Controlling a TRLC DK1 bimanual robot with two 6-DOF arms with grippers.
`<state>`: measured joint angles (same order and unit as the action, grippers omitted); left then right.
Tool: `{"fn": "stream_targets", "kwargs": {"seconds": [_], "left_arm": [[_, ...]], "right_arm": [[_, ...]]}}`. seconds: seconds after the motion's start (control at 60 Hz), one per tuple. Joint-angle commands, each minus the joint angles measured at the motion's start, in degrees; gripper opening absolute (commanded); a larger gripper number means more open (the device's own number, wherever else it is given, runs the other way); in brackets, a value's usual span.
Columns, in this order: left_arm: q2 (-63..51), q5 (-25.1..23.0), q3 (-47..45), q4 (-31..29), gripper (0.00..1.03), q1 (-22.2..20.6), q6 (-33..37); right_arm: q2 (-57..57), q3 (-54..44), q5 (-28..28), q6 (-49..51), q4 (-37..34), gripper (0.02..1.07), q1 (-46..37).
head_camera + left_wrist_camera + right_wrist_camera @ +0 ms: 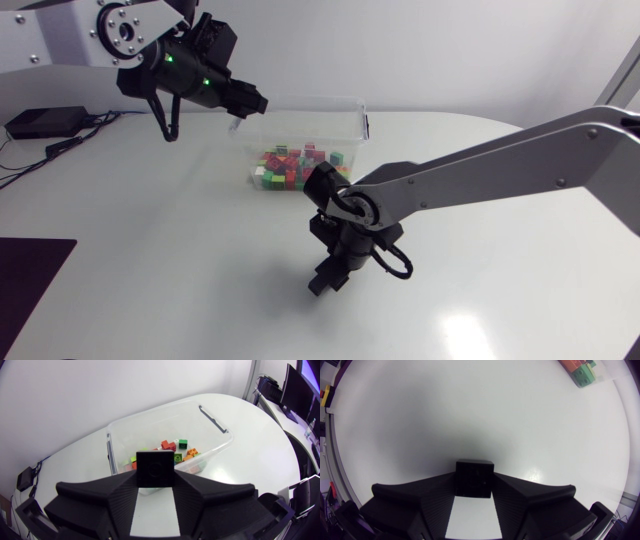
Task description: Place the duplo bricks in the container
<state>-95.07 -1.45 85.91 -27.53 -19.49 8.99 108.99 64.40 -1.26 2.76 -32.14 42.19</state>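
A clear plastic container (360, 118) stands at the back middle of the table, with several red, green and orange duplo bricks (290, 165) inside. My left gripper (248, 101) hangs above the container's left end, holding nothing. In the left wrist view the container (220, 427) and its bricks (180, 450) lie below and ahead. My right gripper (326, 279) points down at the table in front of the container. Its fingers are empty, close to the white surface.
A black box with cables (40, 122) lies at the back left. A dark mat (30, 285) covers the front left corner. In the right wrist view a green and a red brick (581, 371) show far ahead of the gripper.
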Motion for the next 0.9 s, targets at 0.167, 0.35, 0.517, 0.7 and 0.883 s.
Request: {"fn": "stream_targets", "kwargs": {"seconds": [0.167,0.35,0.517,0.7,0.883], "left_arm": [[-6.7,-1.4,6.0,4.9,0.37,0.4,-0.1],[-13.4,-1.4,12.3,5.4,0.38,0.1,-0.2],[-19.8,-1.4,18.3,5.0,0.43,0.1,0.1],[-23.6,-1.1,21.0,2.8,0.99,0.5,1.9],[-18.6,-1.1,15.2,2.8,0.99,1.8,4.2]], "right_arm": [[-6.5,0.9,0.4,-0.7,-4.9,0.32,-2.2],[-13.5,4.9,0.5,0.5,-8.3,0.33,-6.6],[-15.6,9.7,0.4,1.5,-10.2,0.33,-9.0],[-16.5,16.4,0.5,1.5,-10.1,0.33,-10.0],[-14.5,23.8,0.4,1.6,-8.0,0.33,-11.1]]}}
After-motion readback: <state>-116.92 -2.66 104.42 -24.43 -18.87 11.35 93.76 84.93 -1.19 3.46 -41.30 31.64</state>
